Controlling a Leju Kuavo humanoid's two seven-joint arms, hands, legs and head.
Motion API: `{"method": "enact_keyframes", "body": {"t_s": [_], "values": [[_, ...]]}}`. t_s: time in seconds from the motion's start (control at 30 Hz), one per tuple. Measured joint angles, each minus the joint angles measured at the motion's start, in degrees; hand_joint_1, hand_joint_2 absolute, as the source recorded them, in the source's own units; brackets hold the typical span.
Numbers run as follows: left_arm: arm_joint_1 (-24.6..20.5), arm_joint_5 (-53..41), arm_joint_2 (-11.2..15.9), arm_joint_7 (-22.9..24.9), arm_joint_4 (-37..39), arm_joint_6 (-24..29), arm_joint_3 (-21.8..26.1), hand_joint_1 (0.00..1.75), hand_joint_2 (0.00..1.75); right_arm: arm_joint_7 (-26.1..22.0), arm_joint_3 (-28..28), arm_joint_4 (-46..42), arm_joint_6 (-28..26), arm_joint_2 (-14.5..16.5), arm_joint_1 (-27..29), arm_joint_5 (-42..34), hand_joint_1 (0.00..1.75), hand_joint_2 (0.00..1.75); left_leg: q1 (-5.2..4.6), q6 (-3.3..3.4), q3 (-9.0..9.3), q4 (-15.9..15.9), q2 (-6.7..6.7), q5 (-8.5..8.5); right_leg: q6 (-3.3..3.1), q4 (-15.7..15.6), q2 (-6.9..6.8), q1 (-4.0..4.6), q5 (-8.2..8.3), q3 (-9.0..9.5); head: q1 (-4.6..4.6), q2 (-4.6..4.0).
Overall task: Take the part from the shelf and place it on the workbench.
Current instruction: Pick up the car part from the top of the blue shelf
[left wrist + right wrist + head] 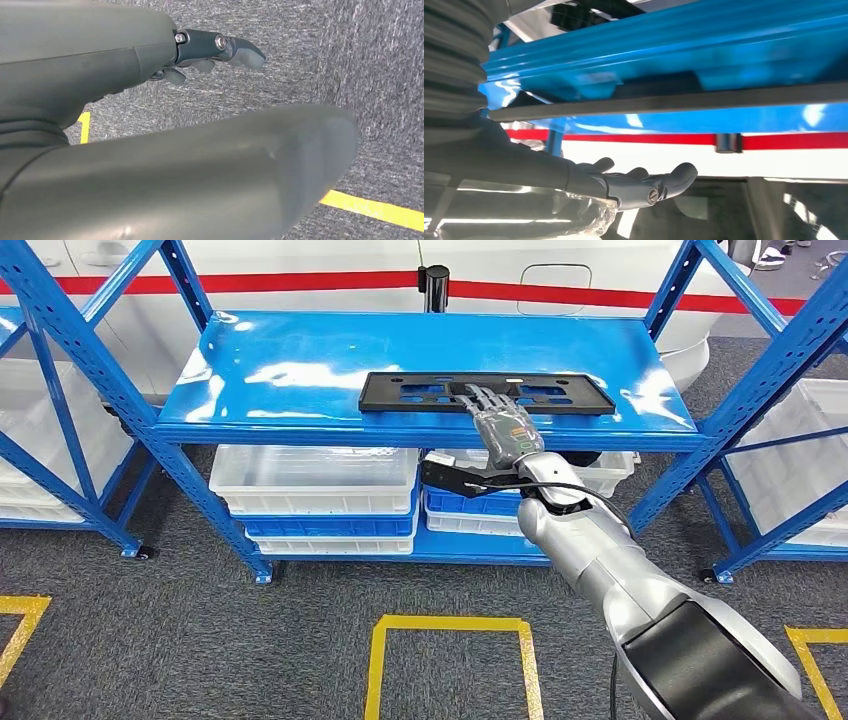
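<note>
Part: black flat plastic panel [487, 393] with cut-outs, lying near the front edge of the blue shelf [300, 370].
Handling: looks light, stiff, long; likely to tip if held off-centre.
Hold: the middle of its near long edge.
Right hand [497, 415]: fingers stretched flat over the panel's middle, gripping nothing; contact unclear.
Left hand [215, 50]: hanging above the carpet, apparently empty, fingers loosely bent.

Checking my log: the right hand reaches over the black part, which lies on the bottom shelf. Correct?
Not quite. The right hand does reach over the black part, but the head view shows the part on the top shelf, not the bottom one.
</note>
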Motion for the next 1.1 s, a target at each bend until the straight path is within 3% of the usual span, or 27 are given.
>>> {"method": "enact_keyframes", "body": {"t_s": [0.03,0.1,0.17,0.27,0.33,0.4,0.43,0.47,0.53,0.6,0.73,0.8,0.83,0.9,0.93,0.97,1.0,1.07,1.1], "values": [[0.0,-0.04,0.01,0.01,0.01,0.02,0.0,0.0,0.0,-0.01,-0.02,0.03,0.0,-0.14,0.0,0.08,0.0,1.75,-0.05,-0.23,0.31,0.02,-0.07,-0.32,0.11,-4.52,-0.05,0.1,2.21,1.72,0.02,0.0],[-0.05,-0.08,0.02,0.01,0.02,0.03,0.0,0.0,0.0,-0.02,-0.03,0.08,0.01,-0.27,-0.02,0.17,0.0,1.75,-0.32,-0.82,0.71,0.16,-0.07,-1.07,-0.52,-11.13,-0.07,0.39,5.0,4.77,-0.01,0.0],[-0.09,-0.08,0.02,0.01,0.02,0.07,0.0,0.0,0.0,-0.03,-0.04,0.11,0.02,-0.34,0.02,0.22,0.0,1.75,-0.47,-1.39,0.87,0.25,-0.01,-1.62,-1.73,-12.56,-0.01,0.74,5.26,5.72,-0.09,0.0],[-0.17,-0.09,0.16,0.01,-0.01,0.28,-0.01,0.0,0.0,-0.04,-0.27,0.11,0.01,-0.39,-0.07,0.24,0.0,1.75,-0.05,-2.44,0.36,1.89,0.2,-2.92,-3.12,-12.75,0.21,0.25,4.67,6.43,-0.26,0.0],[-0.22,-0.1,0.28,0.03,-0.02,0.38,-0.01,0.0,0.0,-0.08,-0.44,0.11,0.01,-0.28,-0.04,0.3,0.0,1.75,0.52,-3.59,-3.0,8.35,0.51,-5.33,-3.95,-12.83,0.33,0.08,3.99,7.35,-0.51,0.0],[-0.23,-0.11,0.31,0.15,-0.02,0.46,0.0,0.0,0.0,-0.1,-0.47,0.15,0.02,-0.23,0.27,0.4,0.0,1.75,1.17,-4.52,-8.08,16.2,0.7,-7.24,-4.28,-12.81,0.39,0.11,3.12,8.31,-0.62,0.0],[-0.21,-0.11,0.32,0.23,-0.01,0.52,0.0,0.0,0.0,-0.1,-0.48,0.17,0.02,-0.25,0.46,0.47,0.0,1.75,1.41,-4.75,-9.8,17.81,0.74,-6.68,-4.22,-12.81,0.45,0.11,2.63,8.9,-0.63,0.0],[-0.21,-0.13,0.33,0.29,0.0,0.57,0.0,0.0,0.0,-0.1,-0.49,0.21,0.02,-0.24,0.61,0.54,0.0,1.75,1.58,-4.82,-10.45,17.15,0.76,-4.85,-4.14,-12.81,0.5,0.11,2.13,9.6,-0.63,0.0],[-0.2,-0.16,0.4,0.32,0.02,0.66,0.0,0.0,0.0,-0.09,-0.56,0.25,0.02,-0.1,0.66,0.7,0.0,1.75,1.61,-4.36,-8.7,9.94,0.78,1.29,-3.92,-12.95,0.58,0.1,0.99,11.23,-0.63,0.0],[-0.23,-0.17,0.59,0.35,0.05,0.71,-0.01,0.0,0.0,-0.08,-0.62,0.28,0.02,0.12,0.51,0.86,0.0,1.75,1.14,-3.26,-6.01,3.25,0.93,4.85,-3.5,-13.55,0.62,0.12,0.15,12.61,-0.56,0.0],[-0.47,-0.17,0.74,0.38,0.07,0.73,-0.02,0.0,0.0,-0.02,-0.85,0.32,-0.01,0.21,0.57,1.05,0.0,1.75,0.38,-0.81,-2.72,-1.4,1.23,3.72,-1.78,-13.9,0.47,0.63,0.51,13.78,-0.9,0.0],[-0.51,-0.17,0.67,0.38,0.07,0.74,-0.01,0.0,0.0,-0.01,-1.03,0.33,-0.03,0.15,0.32,1.08,0.0,1.75,0.54,-0.13,-1.13,-2.32,1.03,3.53,-1.59,-10.63,0.37,0.83,-0.31,12.15,-0.78,0.0],[-0.55,-0.17,0.62,0.37,0.07,0.74,-0.01,0.0,0.0,-0.01,-1.08,0.34,-0.04,0.13,0.2,1.08,0.05,1.75,0.63,-0.01,-0.77,-2.5,0.96,3.42,-1.83,-7.39,0.35,0.79,-1.43,10.08,-0.76,0.0],[-0.67,-0.17,0.58,0.24,0.07,0.68,0.0,0.0,0.0,-0.03,-1.1,0.4,0.01,0.01,0.44,1.08,0.91,1.75,0.66,0.07,-0.26,-2.52,0.72,2.91,-2.0,0.16,0.35,0.63,-3.67,4.79,-0.67,0.0],[-0.66,-0.14,0.53,0.06,0.07,0.51,0.0,0.0,0.0,-0.12,-1.1,0.45,0.08,-0.08,0.76,1.08,1.33,1.75,0.7,-0.03,0.09,-2.52,0.57,2.59,-1.8,2.35,0.35,0.53,-4.15,2.63,-0.63,0.0],[-0.61,-0.09,0.45,-0.33,0.07,0.28,0.0,0.0,0.0,-0.33,-1.13,0.49,0.14,-0.19,1.06,1.0,1.66,1.75,0.76,-0.24,0.51,-2.49,0.43,2.25,-1.4,2.35,0.34,0.4,-3.55,1.48,-0.56,0.0],[-0.56,0.01,0.35,-0.9,0.07,0.1,0.0,0.0,0.0,-0.64,-1.21,0.52,0.17,-0.3,1.26,0.88,1.64,1.75,0.83,-0.53,0.96,-2.45,0.31,1.9,-0.77,0.03,0.31,0.22,-1.85,1.54,-0.54,0.0],[-0.48,0.47,0.2,-2.66,0.07,0.38,0.08,0.0,0.0,-1.53,-1.56,0.54,0.09,-0.55,1.41,0.43,1.66,1.75,0.94,-1.35,1.88,-2.19,0.17,1.02,0.52,-8.2,-0.04,-0.15,3.13,3.74,-0.47,0.0],[-0.53,0.84,0.19,-3.52,0.07,1.05,0.25,0.0,0.0,-2.02,-1.76,0.55,0.04,-0.65,1.43,0.17,1.71,1.75,0.93,-1.78,2.1,-2.01,0.16,0.53,0.42,-11.37,-0.29,-0.15,4.55,4.78,-0.38,0.0]]}}
